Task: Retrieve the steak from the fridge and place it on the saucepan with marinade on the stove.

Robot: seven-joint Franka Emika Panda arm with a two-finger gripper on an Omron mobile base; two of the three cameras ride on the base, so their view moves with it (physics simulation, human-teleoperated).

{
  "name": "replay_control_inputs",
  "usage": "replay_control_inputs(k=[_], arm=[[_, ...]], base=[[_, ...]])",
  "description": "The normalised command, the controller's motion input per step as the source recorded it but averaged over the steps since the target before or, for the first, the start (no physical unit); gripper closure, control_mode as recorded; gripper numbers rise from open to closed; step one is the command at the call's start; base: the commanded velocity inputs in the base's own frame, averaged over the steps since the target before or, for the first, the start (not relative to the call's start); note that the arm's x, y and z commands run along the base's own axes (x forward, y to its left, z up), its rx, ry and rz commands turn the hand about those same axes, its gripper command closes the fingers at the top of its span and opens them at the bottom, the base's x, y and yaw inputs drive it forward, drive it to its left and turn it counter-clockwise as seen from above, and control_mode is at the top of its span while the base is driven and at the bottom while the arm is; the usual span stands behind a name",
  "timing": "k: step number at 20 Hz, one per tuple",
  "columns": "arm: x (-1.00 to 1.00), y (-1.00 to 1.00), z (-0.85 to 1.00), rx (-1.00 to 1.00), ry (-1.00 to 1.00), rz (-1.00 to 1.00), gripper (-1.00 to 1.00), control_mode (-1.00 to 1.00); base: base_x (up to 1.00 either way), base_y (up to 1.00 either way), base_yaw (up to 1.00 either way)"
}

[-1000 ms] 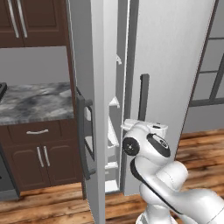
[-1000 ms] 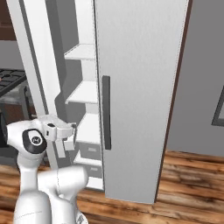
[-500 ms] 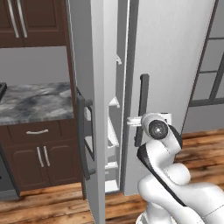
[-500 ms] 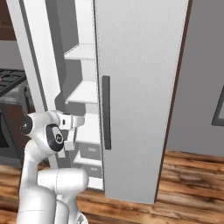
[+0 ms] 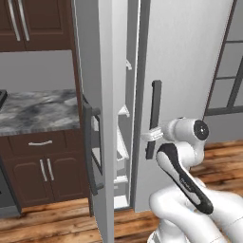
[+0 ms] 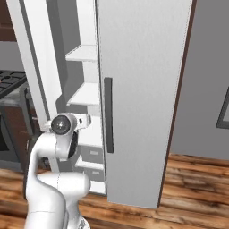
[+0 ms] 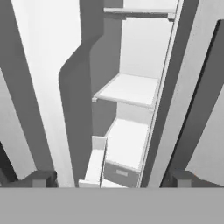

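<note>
The light is soft and even, with no glare. Inside the fridge (image 7: 131, 87) the shelves look bright white, with grey shadows beside them. Everything looks a little blurry and smooth.

you face the fridge (image 5: 190, 57): its left door (image 5: 97, 118) stands ajar, its right door (image 6: 143, 89) shut. shelves (image 7: 129, 89) sit one above another in the gap between them. a counter (image 5: 38, 110) lies left of the fridge, over cabinets (image 5: 42, 168).
</note>
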Motion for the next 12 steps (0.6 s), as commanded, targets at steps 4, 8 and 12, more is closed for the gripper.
replay_control_inputs(k=[4, 8, 12], arm=[[0.36, 0.45, -0.51, 0.13, 0.0, 0.31, -1.0, -1.0], [0.27, 0.68, -0.58, 0.12, -0.09, 0.17, -1.0, -1.0], [0.25, 0.72, -0.51, 0.11, -0.15, 0.09, -1.0, -1.0]], base=[[0.0, 0.0, 0.0], [0.0, 0.0, 0.0], [0.0, 0.0, 0.0]])
